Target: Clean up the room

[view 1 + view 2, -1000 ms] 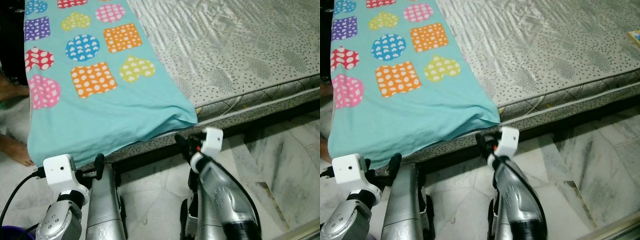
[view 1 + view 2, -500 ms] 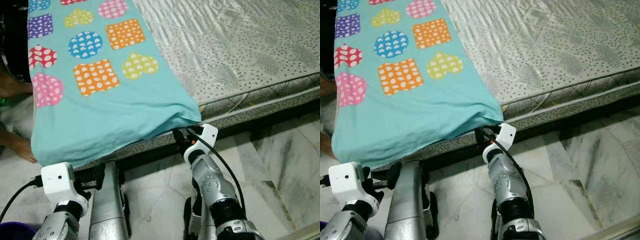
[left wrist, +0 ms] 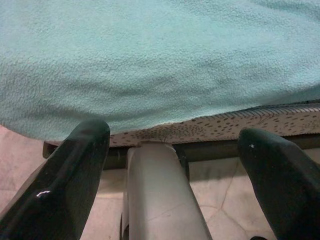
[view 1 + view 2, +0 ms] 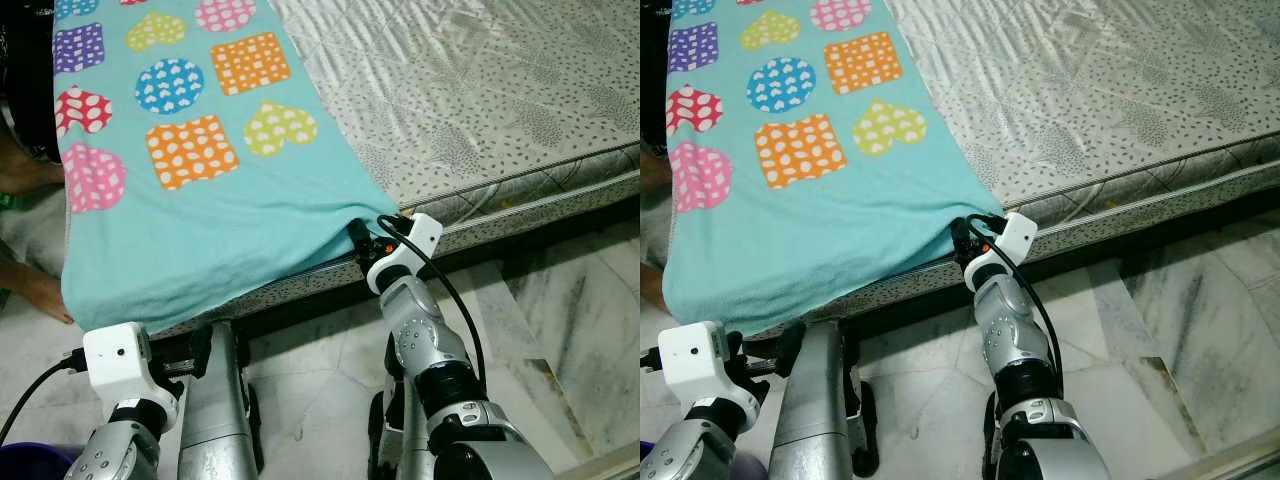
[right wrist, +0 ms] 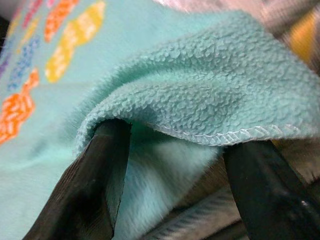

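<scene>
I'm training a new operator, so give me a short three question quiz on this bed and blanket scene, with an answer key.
1. True or false: the right gripper is at the near corner of the teal blanket.
2. Which best describes the left gripper? A. Shut on the blanket. B. Open, held below the blanket's hanging edge. C. Resting on top of the mattress.
3. Fill in: the floor beside the bed is pale ______ tile.

Key
1. True. In the right wrist view the blanket's hemmed corner lies over the open black fingers.
2. B.
3. Marble.
</scene>
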Tool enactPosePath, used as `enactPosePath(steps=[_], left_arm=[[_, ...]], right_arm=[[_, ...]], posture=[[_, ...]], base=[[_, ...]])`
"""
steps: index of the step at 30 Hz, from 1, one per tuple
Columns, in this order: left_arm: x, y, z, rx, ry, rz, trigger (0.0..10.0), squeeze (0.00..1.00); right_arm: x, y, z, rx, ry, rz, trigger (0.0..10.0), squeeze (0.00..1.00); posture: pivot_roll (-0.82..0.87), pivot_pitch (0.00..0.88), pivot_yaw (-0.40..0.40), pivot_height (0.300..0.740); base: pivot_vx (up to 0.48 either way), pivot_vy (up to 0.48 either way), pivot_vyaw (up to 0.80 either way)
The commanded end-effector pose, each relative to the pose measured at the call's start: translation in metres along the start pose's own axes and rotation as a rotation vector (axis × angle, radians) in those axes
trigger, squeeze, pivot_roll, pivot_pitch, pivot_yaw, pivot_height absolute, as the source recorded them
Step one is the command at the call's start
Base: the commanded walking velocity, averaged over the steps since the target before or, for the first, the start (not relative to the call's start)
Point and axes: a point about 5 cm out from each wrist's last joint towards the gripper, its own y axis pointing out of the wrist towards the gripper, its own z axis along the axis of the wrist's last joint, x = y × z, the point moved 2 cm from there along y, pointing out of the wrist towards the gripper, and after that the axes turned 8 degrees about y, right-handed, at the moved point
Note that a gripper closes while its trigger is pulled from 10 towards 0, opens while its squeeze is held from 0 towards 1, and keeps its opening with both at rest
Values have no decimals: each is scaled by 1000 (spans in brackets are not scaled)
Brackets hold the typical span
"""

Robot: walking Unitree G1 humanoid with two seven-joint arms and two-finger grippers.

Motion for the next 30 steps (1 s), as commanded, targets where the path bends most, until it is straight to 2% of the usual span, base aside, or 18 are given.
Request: enactPosePath(steps=[1, 5, 9, 10, 11, 12, 13, 18, 20, 22, 25, 26, 27, 28, 30], left_arm=[[-4, -2, -5, -28, 8, 21, 10000, 0], [-4, 0, -4, -23, 6, 23, 10000, 0], [-5, 1, -4, -21, 6, 25, 10000, 0], [-5, 1, -4, -21, 6, 25, 10000, 0], [-5, 2, -4, -21, 7, 25, 10000, 0], [-5, 2, -4, -20, 7, 24, 10000, 0], [-5, 3, -4, -20, 8, 24, 10000, 0], [-6, 3, -3, -16, 10, 27, 10000, 0], [-9, 3, -3, -14, 14, 34, 10000, 0], [-9, 3, -3, -15, 14, 35, 10000, 0], [-9, 4, -3, -13, 15, 37, 10000, 0], [-9, 4, -3, -13, 15, 37, 10000, 0], [-9, 5, -2, -11, 15, 37, 10000, 0], [-9, 5, -1, -8, 14, 37, 10000, 0], [-9, 6, -1, -8, 14, 37, 10000, 0]], right_arm=[[-25, 2, -13, -20, 26, 59, 10000, 0], [-9, -7, -16, -23, 3, 18, 10000, 0], [-5, -12, -21, -35, -9, 1, 10000, 0], [-4, -12, -23, -44, -17, -3, 7686, 0], [-4, -13, -25, -47, -20, -7, 1333, 0], [-4, -13, -27, -49, -21, -9, 1333, 0], [-3, -14, -29, -56, -32, -17, 0, 0], [0, -16, -32, -63, -52, -41, 0, 0], [10, -18, -34, -84, -131, -93, 0, 0], [12, -18, -34, -85, -138, -100, 0, 0], [24, -20, -32, -97, -222, -154, 0, 0], [24, -20, -32, -97, -222, -154, 0, 0], [25, -21, -30, -91, -213, -155, 2471, 0], [26, -22, -26, -82, -197, -153, 10000, 0], [26, -24, -23, -78, -189, -150, 10000, 0]], posture=[[95, 357, 29, 523], [94, 353, 28, 523], [91, 349, 30, 523], [91, 349, 31, 523], [91, 348, 31, 523], [92, 347, 31, 523], [94, 346, 31, 523], [100, 343, 31, 523], [99, 342, 30, 523], [99, 342, 30, 523], [99, 337, 29, 523], [99, 337, 29, 523], [99, 335, 29, 523], [98, 334, 29, 523], [98, 334, 29, 523]], base=[[0, 0, 0], [0, 0, 0], [0, 0, 0], [0, 0, 0], [0, 0, 0], [0, 0, 0], [0, 0, 0], [0, 0, 0], [0, 0, 0], [0, 0, 0], [0, 0, 0], [0, 0, 0], [0, 0, 0], [0, 0, 0], [0, 0, 0]])
